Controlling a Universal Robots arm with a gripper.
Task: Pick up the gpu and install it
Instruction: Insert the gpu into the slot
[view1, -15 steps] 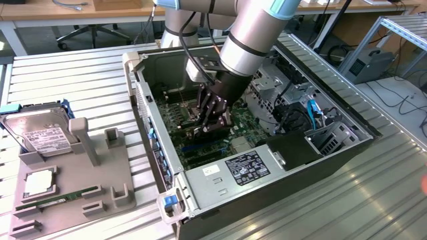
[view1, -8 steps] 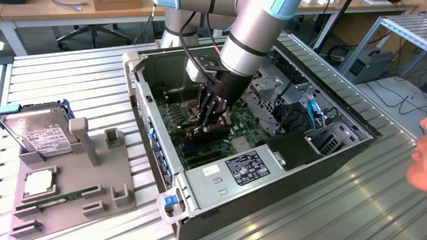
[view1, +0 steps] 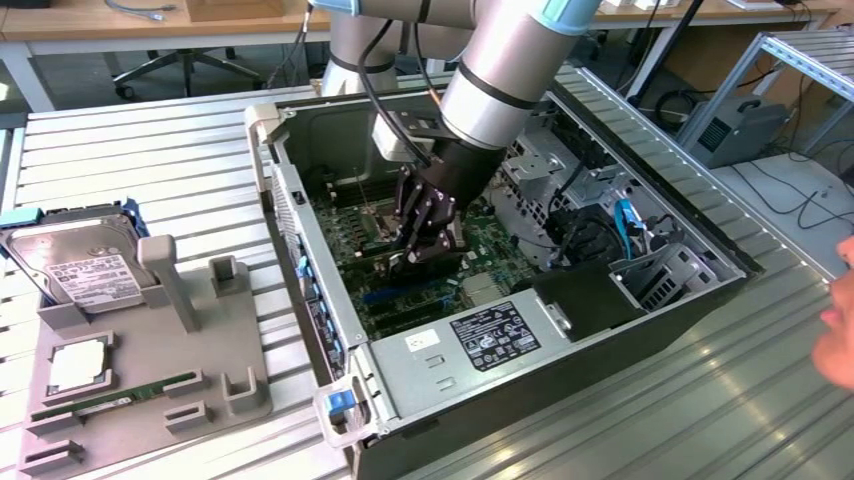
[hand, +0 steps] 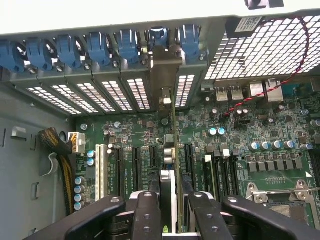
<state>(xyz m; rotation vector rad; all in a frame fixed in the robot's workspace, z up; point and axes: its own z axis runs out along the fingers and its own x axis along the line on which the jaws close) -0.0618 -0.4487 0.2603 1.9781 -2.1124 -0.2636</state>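
Black gripper (hand: 169, 210) fingers (hand: 147, 212) clamp the gpu (hand: 172, 150) edge-on, holding it upright over the motherboard (hand: 260, 125) slots inside the open computer case (view1: 441, 345), its bracket against the case's rear edge.

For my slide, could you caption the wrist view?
Gripper holds the gpu edge-on over the motherboard.

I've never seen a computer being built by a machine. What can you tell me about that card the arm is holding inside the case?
The gpu is a thin card seen edge-on, standing upright over the green motherboard among its black expansion slots. Its silver metal end bracket reaches the slotted rear wall of the case, under the blue clips. The gripper holds the card's near end between its black fingers. Whether it is fully seated cannot be told.
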